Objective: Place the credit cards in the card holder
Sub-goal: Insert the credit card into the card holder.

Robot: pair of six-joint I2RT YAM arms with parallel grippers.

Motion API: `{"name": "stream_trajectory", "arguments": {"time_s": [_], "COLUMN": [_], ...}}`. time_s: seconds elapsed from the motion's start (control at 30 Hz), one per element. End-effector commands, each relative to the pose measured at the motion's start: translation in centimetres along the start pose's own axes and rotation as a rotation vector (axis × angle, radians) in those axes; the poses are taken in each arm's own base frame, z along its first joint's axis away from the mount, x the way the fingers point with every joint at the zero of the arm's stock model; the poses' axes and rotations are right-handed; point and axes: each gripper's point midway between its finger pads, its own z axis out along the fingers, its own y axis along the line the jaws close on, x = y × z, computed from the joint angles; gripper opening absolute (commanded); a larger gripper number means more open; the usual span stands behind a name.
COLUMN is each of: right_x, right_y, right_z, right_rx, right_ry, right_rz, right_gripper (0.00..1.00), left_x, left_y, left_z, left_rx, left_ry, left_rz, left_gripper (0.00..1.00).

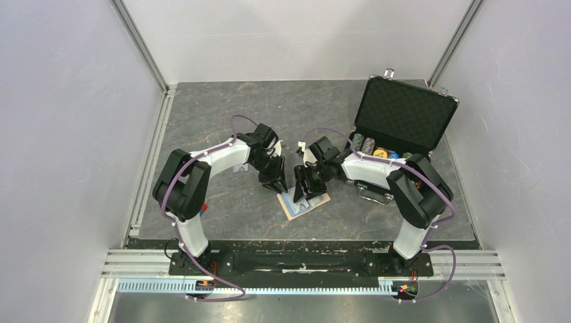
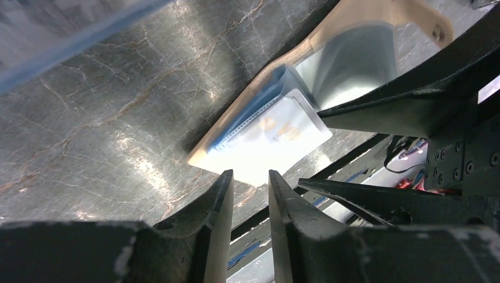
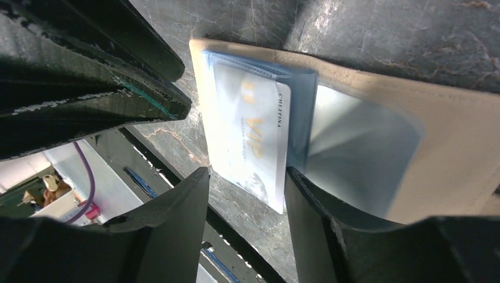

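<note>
1. Left claw: released, fingers nearly together, nothing between them. The holder lies open on the table just ahead of its tips.
2. Right claw: released, fingers wide. The card lies just ahead of the gap, partly in the blue pocket, its near end sticking out.
3. Step, as I judge it: seat this card fully.
4. Method: I would pin the holder with one claw and push the card's free edge squarely along its length with the other, staying low so that nothing buckles or slides.
</note>
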Motion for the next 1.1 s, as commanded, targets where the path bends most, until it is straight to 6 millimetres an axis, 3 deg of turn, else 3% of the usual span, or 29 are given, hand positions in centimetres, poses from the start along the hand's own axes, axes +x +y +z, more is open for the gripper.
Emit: {"name": "stream_trajectory", "arguments": {"time_s": [0.0,0.1,0.23,0.3,0.5,0.77,0.9,1.07], "right_x": [0.6,1.2,0.9,0.3,-1.3,-2.8,-4.3,-4.1], "right_y": [0.9,1.4,2.0,2.6,1.8,1.4,1.6,0.5], "right_z": [0.1,0.5,0.7,0.7,-0.7,-3.0,-4.2,-4.5], "right_rx": [-0.064,-0.107,-0.139,-0.163,-0.046,0.048,0.085,0.084], "right_ry": [0.028,0.044,0.056,0.057,0.045,0.039,0.0,0.004], "right_rz": [0.009,0.044,0.059,0.058,-0.038,-0.198,-0.259,-0.272], "right_gripper": [0.49,0.41,0.4,0.44,0.7,0.79,0.79,0.71], "left_x": [-0.6,-0.6,-0.7,-0.6,-0.8,-2.2,-2.6,-2.5], "left_y": [-1.7,-1.7,-1.2,-0.9,-1.4,-3.2,-4.3,-4.1], "left_z": [-0.8,-0.7,-0.6,-0.7,-0.8,-0.8,-0.7,-0.2], "left_rx": [0.067,0.064,0.034,0.019,0.046,0.142,0.208,0.219], "left_ry": [-0.044,-0.048,-0.055,-0.06,-0.087,-0.153,-0.168,-0.171], "left_rz": [-0.025,-0.042,-0.062,-0.069,-0.107,-0.164,-0.2,-0.227], "left_gripper": [0.35,0.35,0.37,0.41,0.46,0.51,0.52,0.5]}}
